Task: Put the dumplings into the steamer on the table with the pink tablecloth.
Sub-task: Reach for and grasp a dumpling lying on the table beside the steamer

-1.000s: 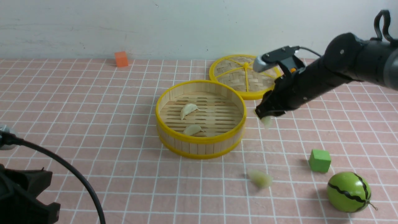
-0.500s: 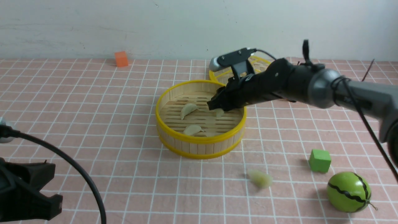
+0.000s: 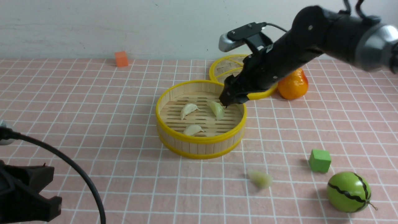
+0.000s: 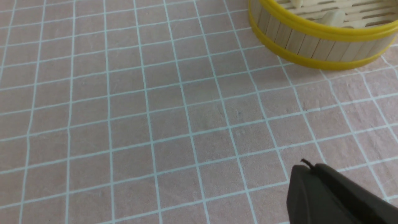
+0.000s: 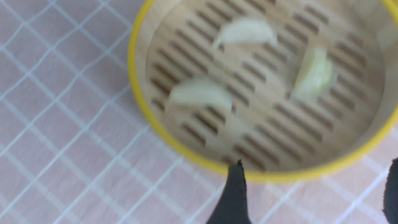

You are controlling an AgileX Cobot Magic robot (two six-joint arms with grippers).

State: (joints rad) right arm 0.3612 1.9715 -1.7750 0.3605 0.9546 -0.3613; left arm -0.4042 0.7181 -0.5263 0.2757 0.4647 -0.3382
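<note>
The steamer [image 3: 200, 141] stands mid-table on the pink tablecloth [image 3: 93, 124]. Three dumplings lie on its slatted floor: two white ones [image 3: 188, 109] [image 3: 192, 129] and a green one [image 3: 217, 109]. Another green dumpling [image 3: 260, 179] rests on the cloth nearer me. My right gripper [image 3: 228, 101] hovers open and empty just above the steamer's far right rim. In the right wrist view, the green dumpling [image 5: 314, 76] lies free beyond the spread fingers [image 5: 234, 193]. My left gripper [image 4: 306, 169] is shut and empty, high over the cloth at the near left.
The woven lid [image 3: 230, 70] lies behind the steamer, with an orange fruit [image 3: 293, 84] beside it. A green cube [image 3: 319, 160] and a toy watermelon [image 3: 348, 192] sit at the near right. A small orange cube [image 3: 121, 59] is by the far wall.
My right gripper carried a green dumpling leftward over the steamer, opened, and lifted slightly; the dumpling now lies on the slats. The left arm has barely moved.
</note>
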